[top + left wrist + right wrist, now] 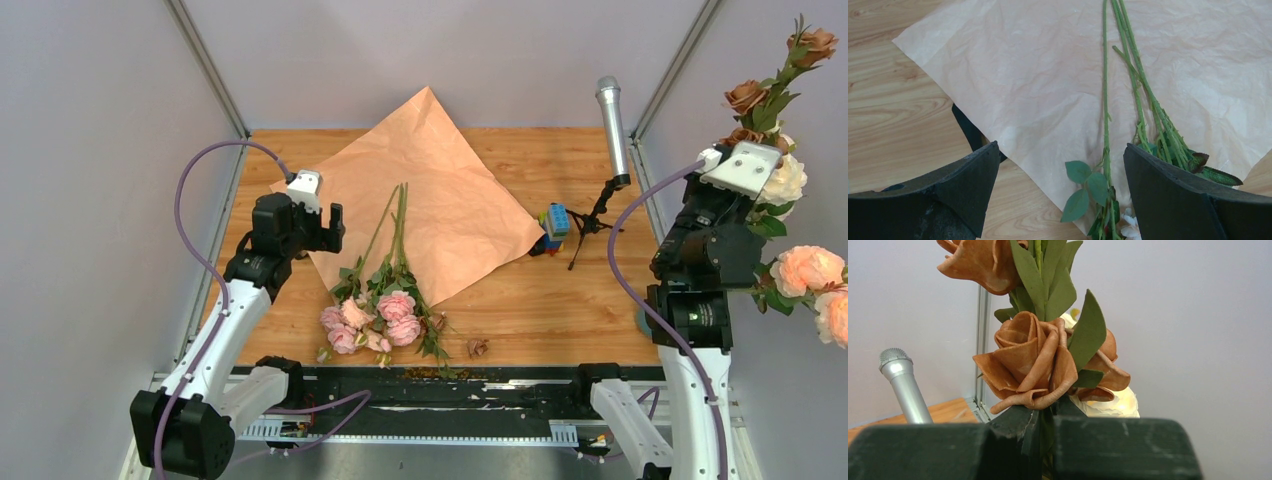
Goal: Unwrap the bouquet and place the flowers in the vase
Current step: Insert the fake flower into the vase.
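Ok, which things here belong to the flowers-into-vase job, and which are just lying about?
Job: flowers, lying on the opened paper, plus brown roses pinched in the right gripper and peach roses; vase not clearly visible.
Lying about: microphone, toy blocks.

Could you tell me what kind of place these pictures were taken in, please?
Probably a robotics lab's enclosed test bench: a left arm and right arm bolted at a wooden tabletop, grey panels in metal framing around it, and a microphone on a stand.
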